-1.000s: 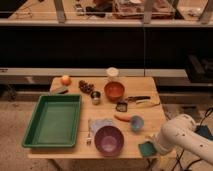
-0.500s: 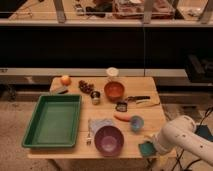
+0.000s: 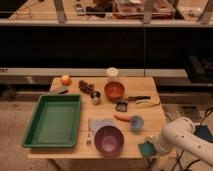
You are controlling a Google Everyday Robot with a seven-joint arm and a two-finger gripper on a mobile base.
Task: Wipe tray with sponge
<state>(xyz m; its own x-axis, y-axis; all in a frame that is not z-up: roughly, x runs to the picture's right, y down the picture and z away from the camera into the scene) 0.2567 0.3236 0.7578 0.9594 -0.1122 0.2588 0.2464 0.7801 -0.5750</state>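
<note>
1. change vs. the prior views: next to none. the arm (image 3: 182, 137) stays bent over the front right corner of the table (image 3: 150, 112), w/ the gripper (image 3: 152, 147) down at the sponge (image 3: 146, 148). no item on the table has shifted.
2. gripper: at the sponge's right edge, and appears to touch or overlap it. it is mostly hidden by the white end of the arm, so open vs. closed can't be told, nor whether the sponge is held.
3. sponge: small teal square, lying flat at the table's front right corner, close to the edge. it is right of the purple bowl (image 3: 109, 139) and below the blue cup (image 3: 136, 122). not lifted.
4. tray (image 3: 52, 122): big green rect. w/ raised rim, on the table's left half, nothing inside. it is well apart from the sponge, w/ the purple bowl and the cloth (image 3: 100, 124) between them.
5. meaning for the task (judgement): the pause at the sponge suggests the pick-up step is in hand. wiping has not begun, i.e. the task is at an early stage.
6. next move (judgement): once the grip is sure, lift the sponge, carry it left past the purple bowl, then lower it onto the tray floor. risks: the sponge is thin and near the edge, so it may get pushed off rather than grasped; the bowl also sits in the direct path.
</note>
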